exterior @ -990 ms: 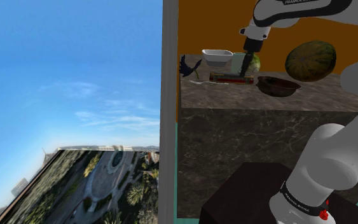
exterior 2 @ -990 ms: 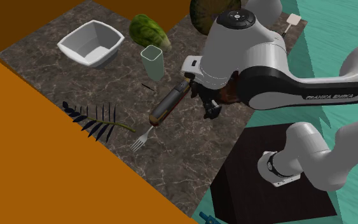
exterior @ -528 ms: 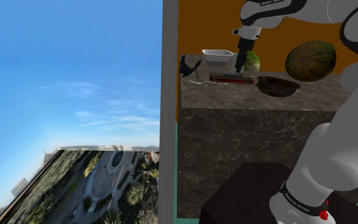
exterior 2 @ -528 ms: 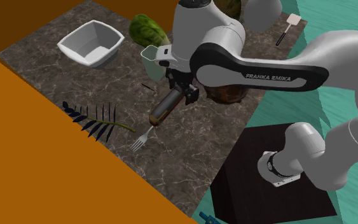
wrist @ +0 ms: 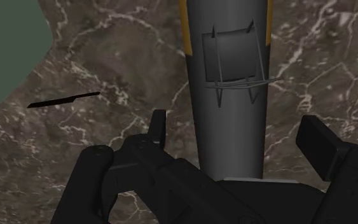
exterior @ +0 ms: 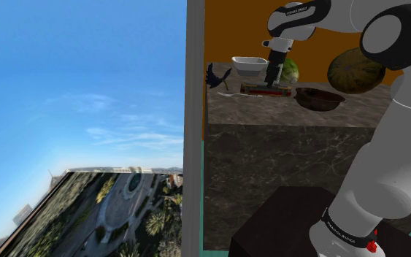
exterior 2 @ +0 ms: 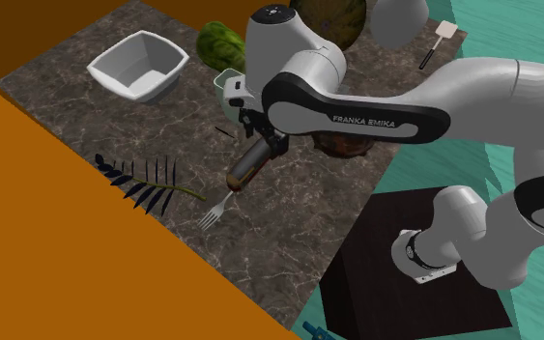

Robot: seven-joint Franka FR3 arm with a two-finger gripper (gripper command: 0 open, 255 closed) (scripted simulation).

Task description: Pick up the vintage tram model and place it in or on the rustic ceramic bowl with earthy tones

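The spread pincer (wrist: 238, 137) straddles the tram model (wrist: 228, 95) lying on the desk (wrist: 107, 63) — its long axis runs straight out through the gap, narrow width flanked, neither side touching.

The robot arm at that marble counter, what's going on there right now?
The black gripper of the white arm hangs low over the long dark tram model, which lies flat on the marbled counter. Its fingers stand open on either side of the tram without touching it, so nothing is held yet. The brown bowl it is meant for sits nearby on the same counter.
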